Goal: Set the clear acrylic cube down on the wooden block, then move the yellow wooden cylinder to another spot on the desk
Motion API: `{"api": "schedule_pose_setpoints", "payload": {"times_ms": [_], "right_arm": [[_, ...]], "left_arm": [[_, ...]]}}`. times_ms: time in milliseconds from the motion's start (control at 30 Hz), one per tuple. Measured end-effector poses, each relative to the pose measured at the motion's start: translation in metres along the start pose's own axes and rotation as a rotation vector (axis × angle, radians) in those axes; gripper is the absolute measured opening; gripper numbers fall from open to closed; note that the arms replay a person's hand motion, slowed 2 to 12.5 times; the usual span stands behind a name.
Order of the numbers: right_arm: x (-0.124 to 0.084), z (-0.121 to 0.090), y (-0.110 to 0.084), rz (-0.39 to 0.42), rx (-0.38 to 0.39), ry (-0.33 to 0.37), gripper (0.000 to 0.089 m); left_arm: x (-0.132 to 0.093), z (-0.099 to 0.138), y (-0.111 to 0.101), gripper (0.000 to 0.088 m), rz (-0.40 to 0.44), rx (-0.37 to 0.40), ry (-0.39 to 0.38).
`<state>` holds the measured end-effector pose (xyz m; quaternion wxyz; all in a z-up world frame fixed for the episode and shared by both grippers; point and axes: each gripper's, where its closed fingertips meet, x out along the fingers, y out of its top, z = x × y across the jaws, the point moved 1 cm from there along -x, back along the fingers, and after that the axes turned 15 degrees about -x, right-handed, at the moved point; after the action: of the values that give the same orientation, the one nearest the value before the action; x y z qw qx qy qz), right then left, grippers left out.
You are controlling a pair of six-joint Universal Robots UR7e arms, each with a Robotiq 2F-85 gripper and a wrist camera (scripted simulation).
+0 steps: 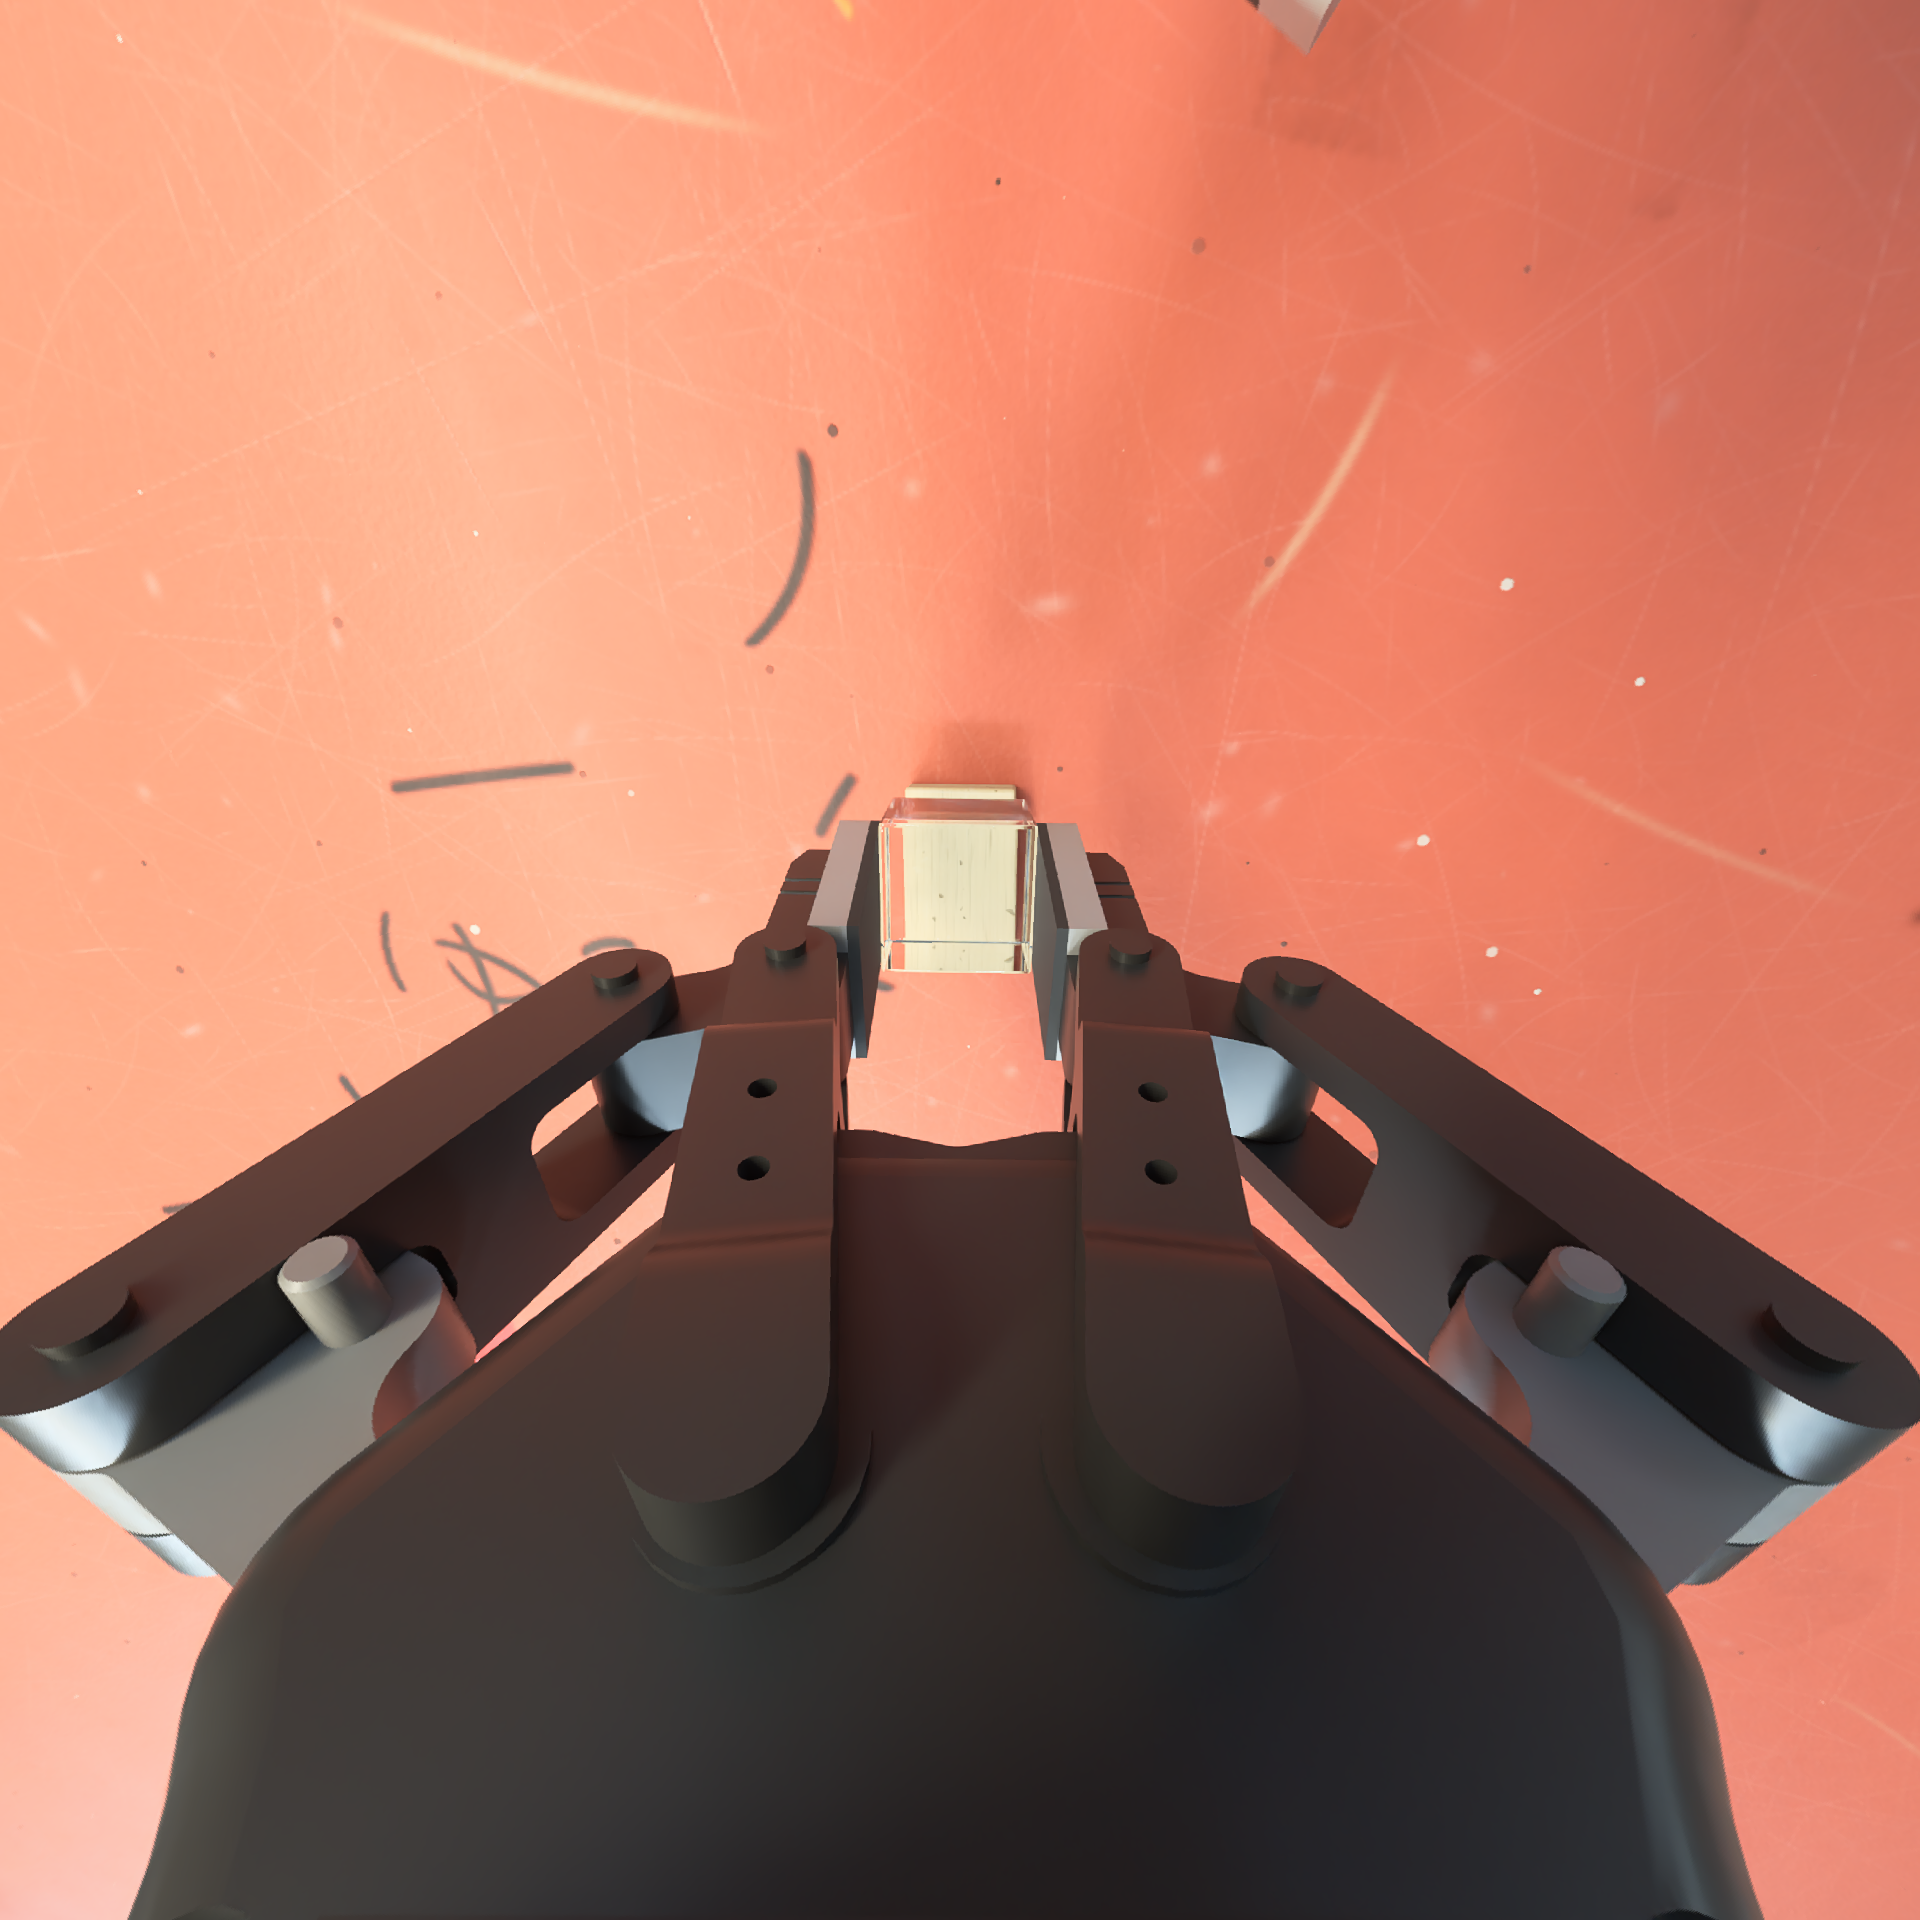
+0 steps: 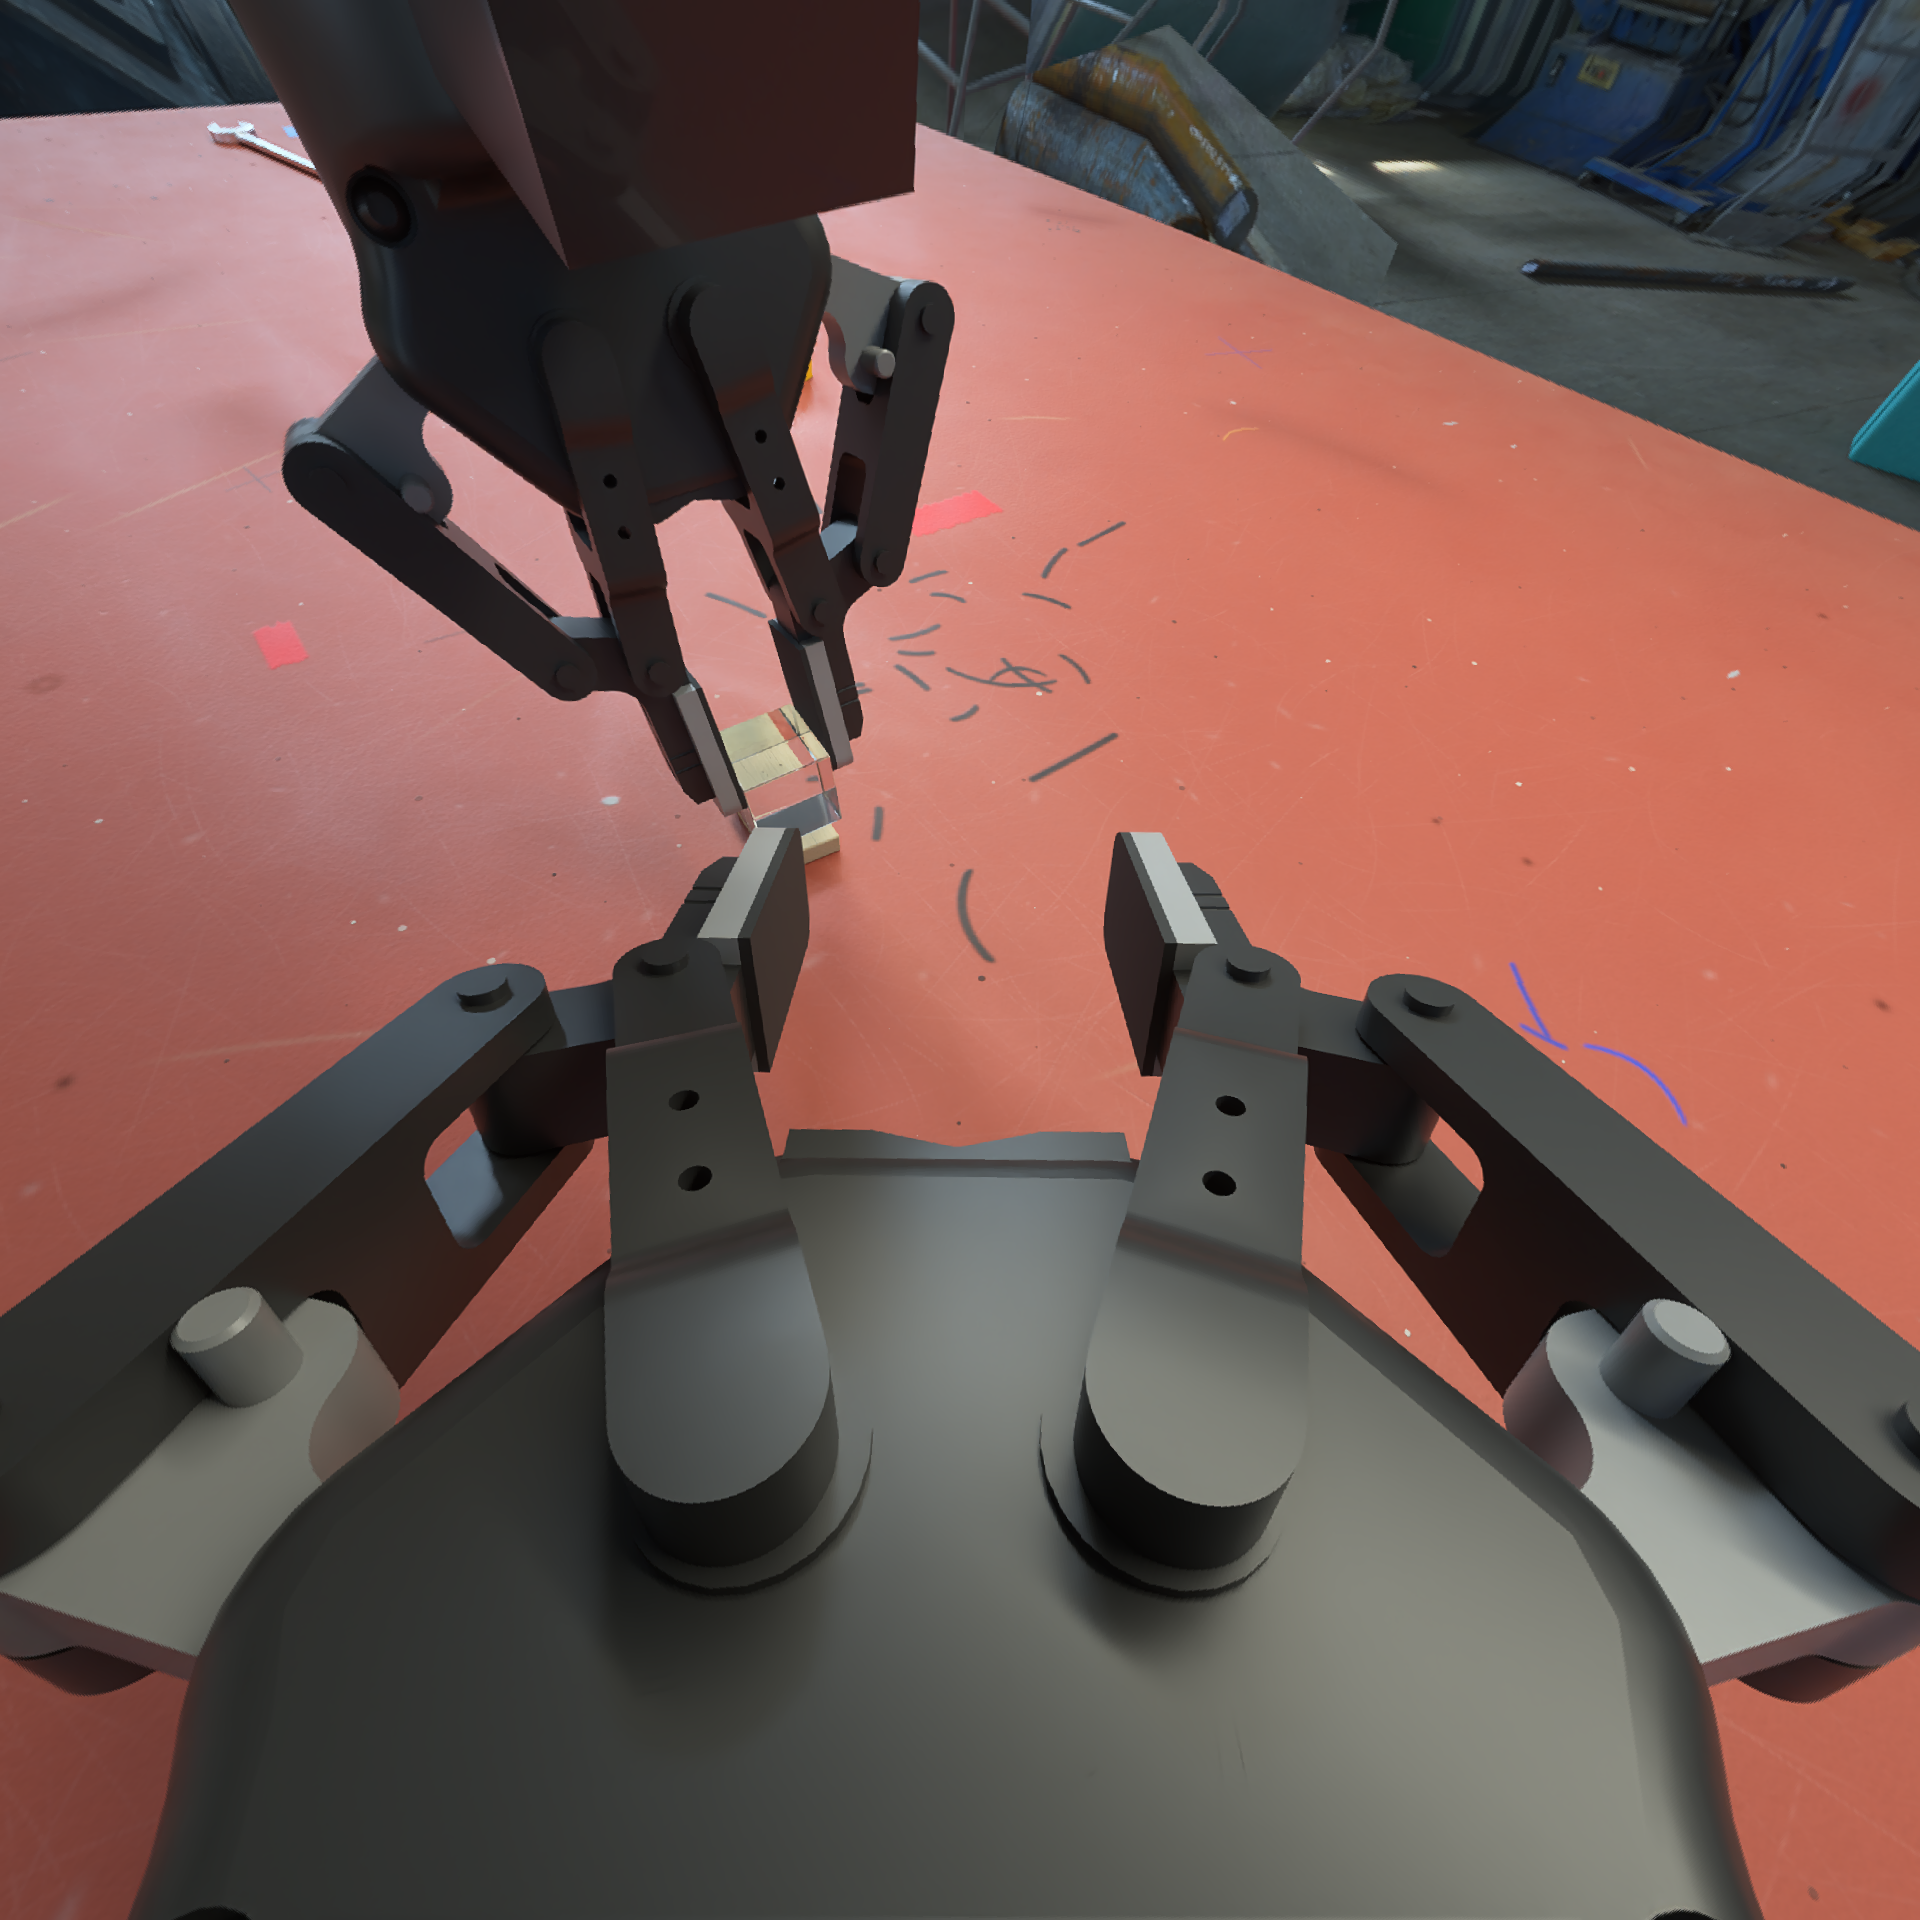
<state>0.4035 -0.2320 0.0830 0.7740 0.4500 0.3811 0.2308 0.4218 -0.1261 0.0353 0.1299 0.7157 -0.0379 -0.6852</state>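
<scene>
My left gripper [image 1: 958, 831] points straight down at the red desk and is shut on the clear acrylic cube [image 1: 958, 894]. The pale wooden block [image 1: 958, 794] lies right under the cube and shows through it. In the right wrist view the left gripper [image 2: 784, 777] holds the cube [image 2: 781, 756] on or just above the block [image 2: 823, 842]; I cannot tell if they touch. My right gripper [image 2: 954, 847] is open and empty, low over the desk just right of the block. Only a yellow sliver [image 2: 805, 369] shows behind the left gripper.
Dark pen marks [image 2: 997, 675] lie right of the block. A wrench [image 2: 260, 140] lies at the far left. Red tape patches [image 2: 956, 511] [image 2: 278, 642] are stuck on the desk. The desk's far edge runs diagonally at the upper right, with a teal object [image 2: 1891, 436] beyond it.
</scene>
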Motion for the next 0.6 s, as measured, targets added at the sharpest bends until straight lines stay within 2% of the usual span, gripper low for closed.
{"api": "schedule_pose_setpoints", "payload": {"times_ms": [467, 500, 533, 600], "right_arm": [[0.0006, -0.0007, -0.0011, -0.004, 0.001, 0.006, 0.052], [0.0006, -0.0007, -0.0012, -0.005, 0.001, 0.006, 0.052], [0.0005, -0.0007, -0.0012, -0.005, 0.001, 0.005, 0.052], [0.0003, -0.0004, -0.0012, -0.004, 0.001, 0.004, 0.052]], "left_arm": [[0.0028, -0.0025, -0.0012, 0.0256, 0.001, -0.007, 0.032], [0.0024, -0.0027, -0.0015, 0.0291, 0.003, -0.007, 0.035], [0.0017, -0.0027, -0.0018, 0.0421, 0.006, -0.006, 0.037], [-0.0012, -0.0023, -0.0024, 0.0479, 0.015, -0.006, 0.039]]}}
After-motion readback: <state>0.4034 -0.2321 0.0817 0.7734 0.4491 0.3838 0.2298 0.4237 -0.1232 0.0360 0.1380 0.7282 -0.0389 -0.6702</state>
